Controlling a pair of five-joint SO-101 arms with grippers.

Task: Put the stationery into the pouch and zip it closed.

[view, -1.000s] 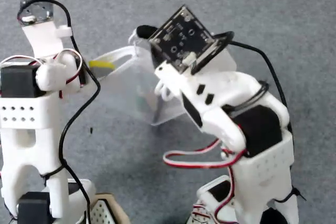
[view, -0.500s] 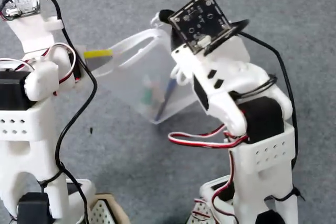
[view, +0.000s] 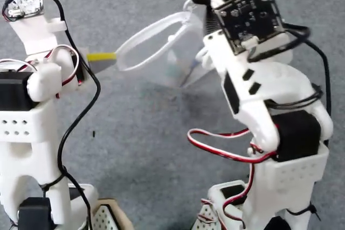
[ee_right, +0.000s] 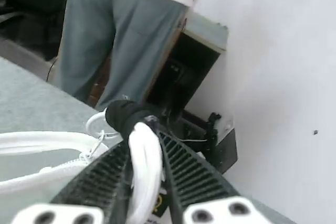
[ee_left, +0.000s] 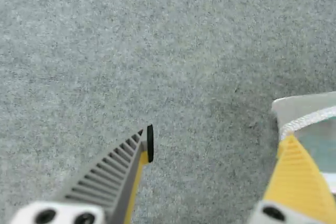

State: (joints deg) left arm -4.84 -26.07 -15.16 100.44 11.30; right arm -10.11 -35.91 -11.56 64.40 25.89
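Two changes: clear pouch [view: 156,65] is swung up and right by the right gripper [ee_right: 144,129] — pinched on its edge — and left gripper [ee_left: 218,142] is seen spread just beside it. With stationery [view: 186,75] inside, zipping is not yet done.

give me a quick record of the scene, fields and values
pouch: clear, mouth wide open and unzipped, tilted, held up by its white rim
stationery: inside the pouch, seen through its wall, pieces too blurred to name
right gripper: shut on the pouch's rim
left gripper: open, low over the table beside the pouch's mouth, holding nothing
table: grey, textured
task state: stationery in, zipping not yet done
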